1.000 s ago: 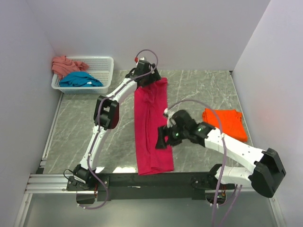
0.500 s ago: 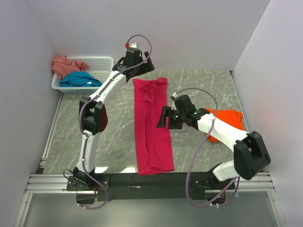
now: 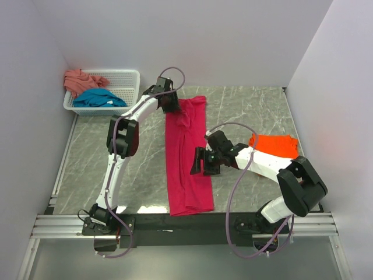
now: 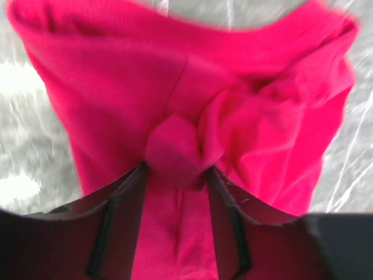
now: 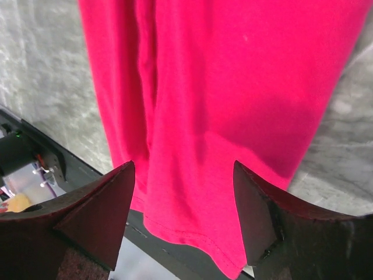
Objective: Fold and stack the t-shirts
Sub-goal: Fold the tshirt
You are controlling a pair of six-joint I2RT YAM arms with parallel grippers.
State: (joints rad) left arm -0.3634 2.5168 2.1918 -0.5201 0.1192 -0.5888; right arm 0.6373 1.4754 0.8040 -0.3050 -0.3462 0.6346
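Observation:
The magenta-red t-shirt [image 3: 186, 157] lies as a long narrow strip down the middle of the table, its near hem hanging over the front rail. At its far end my left gripper [image 3: 169, 104] is closing on a bunched lump of that cloth [image 4: 176, 154] between its fingers. My right gripper [image 3: 197, 162] hovers open over the shirt's right side near the middle, nothing between its fingers [image 5: 99, 216], with the shirt's hem [image 5: 221, 233] below. A bright orange t-shirt [image 3: 278, 149] lies folded at the right. The teal t-shirt [image 3: 99, 98] and the salmon-pink one [image 3: 78, 79] sit in the basket.
A white mesh basket [image 3: 129, 76] stands at the back left corner against the wall. Grey marble tabletop [image 3: 87, 151] shows on both sides of the magenta strip. The black front rail [image 5: 35, 157] runs under the shirt's hem.
My left gripper rose, then came back down onto the shirt's far end and began closing on a lump of cloth. My right gripper moved lower over the shirt.

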